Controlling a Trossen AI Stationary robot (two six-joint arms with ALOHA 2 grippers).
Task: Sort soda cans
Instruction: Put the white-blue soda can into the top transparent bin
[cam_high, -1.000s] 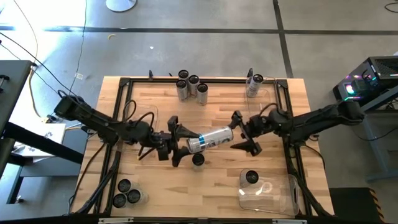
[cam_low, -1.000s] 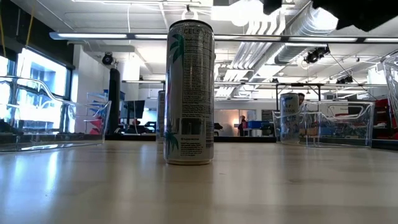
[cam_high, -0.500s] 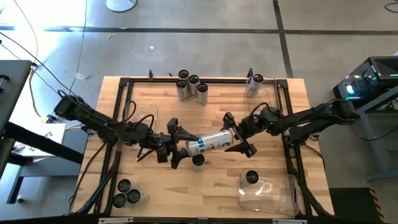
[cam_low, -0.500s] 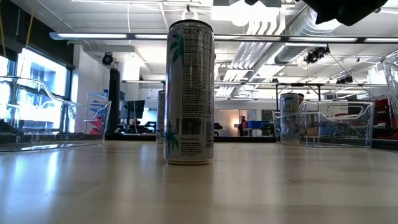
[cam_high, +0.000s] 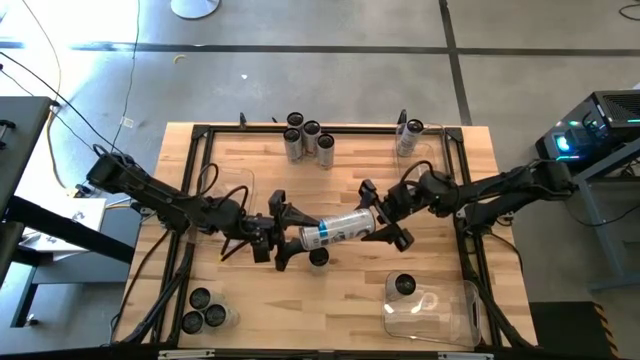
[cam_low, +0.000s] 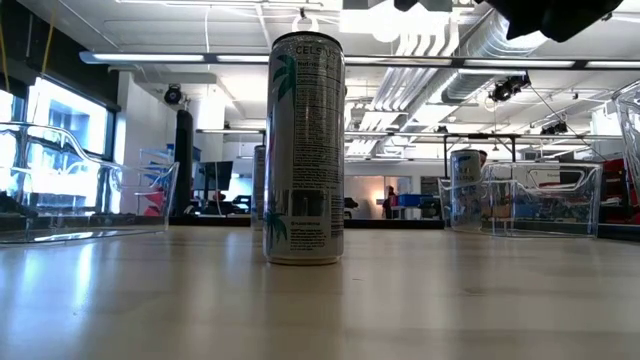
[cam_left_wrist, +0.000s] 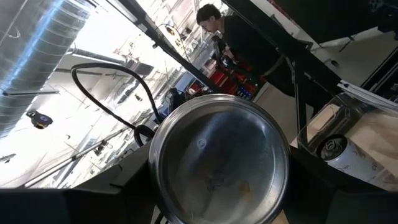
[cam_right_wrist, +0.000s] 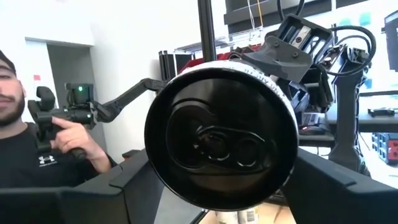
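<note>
A soda can lay sideways above the middle of the wooden counter, held at one end; each wrist view was nearly filled by one end, hiding the fingertips. The left gripper gripped the can's base end. The right gripper had its fingers around the top end, though whether they pressed it could not be told. Below it an upright can stood alone. Farther back stood a group of four cans and a clear bin. Beyond, a person in black held a controller.
</note>
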